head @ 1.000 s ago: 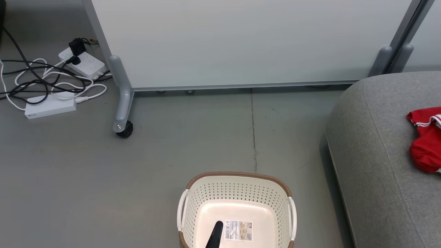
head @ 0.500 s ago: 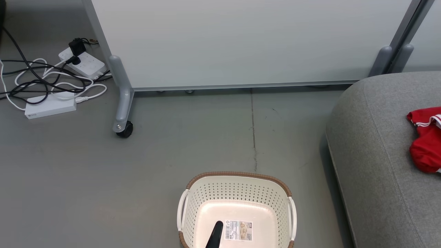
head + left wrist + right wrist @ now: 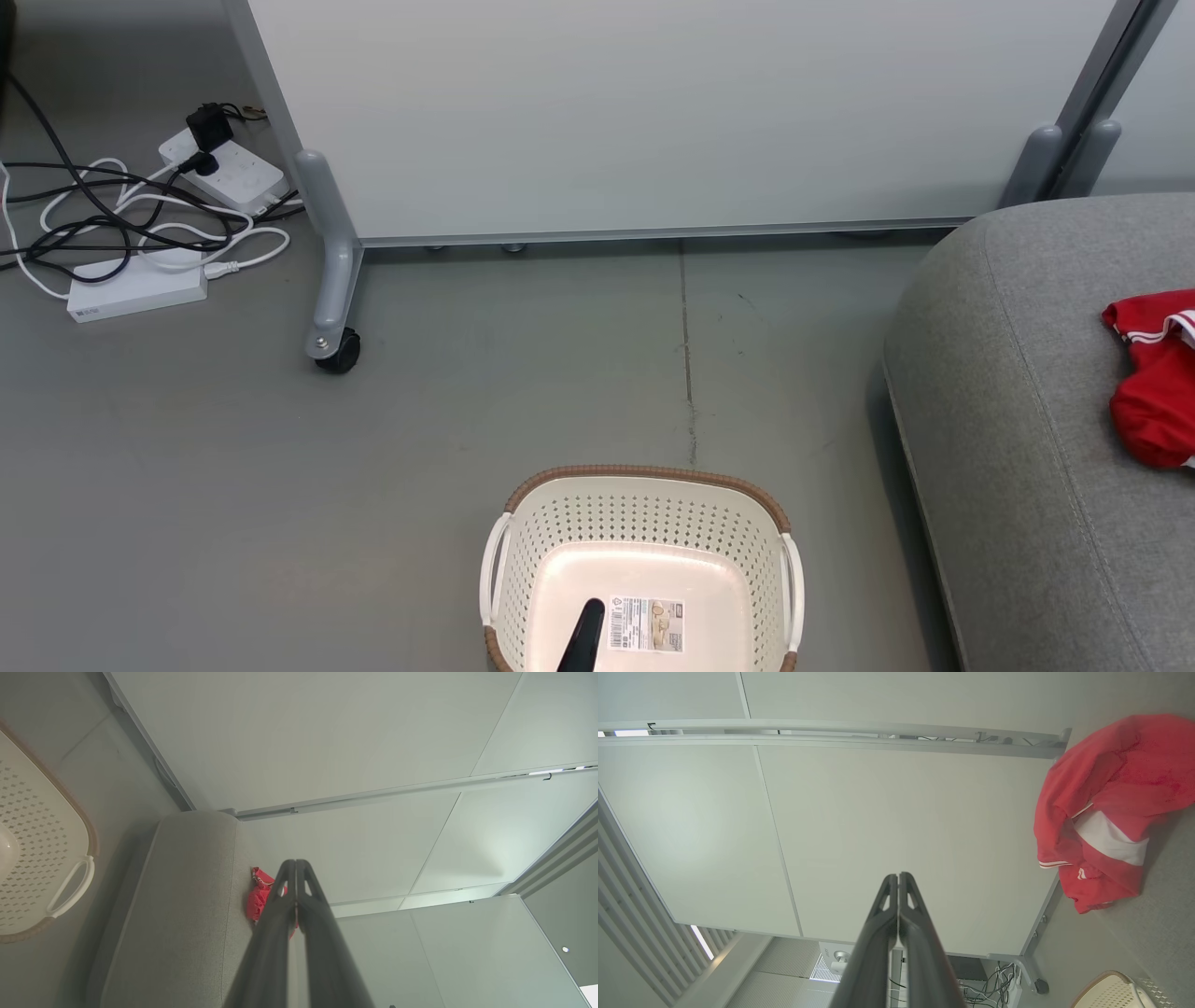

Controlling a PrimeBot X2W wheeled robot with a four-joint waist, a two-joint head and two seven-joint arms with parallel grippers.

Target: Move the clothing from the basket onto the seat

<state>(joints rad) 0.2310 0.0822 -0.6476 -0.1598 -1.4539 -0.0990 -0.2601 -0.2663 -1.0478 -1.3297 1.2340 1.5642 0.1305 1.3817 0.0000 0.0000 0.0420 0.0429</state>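
Left claw point(image 3: 295, 862), right claw point(image 3: 899, 876) closed, empty; nothing moved; basket point(image 3: 644, 518) bare, clothing point(image 3: 1153, 373) on seat point(image 3: 1008, 420): likely done.

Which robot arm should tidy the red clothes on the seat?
Probably the right: the clothing looks big and near past the shut right gripper, but small and far past the left gripper.

Right edge cuts clothing point(image 3: 1153, 401); bottom edge cuts basket point(image 3: 644, 523).
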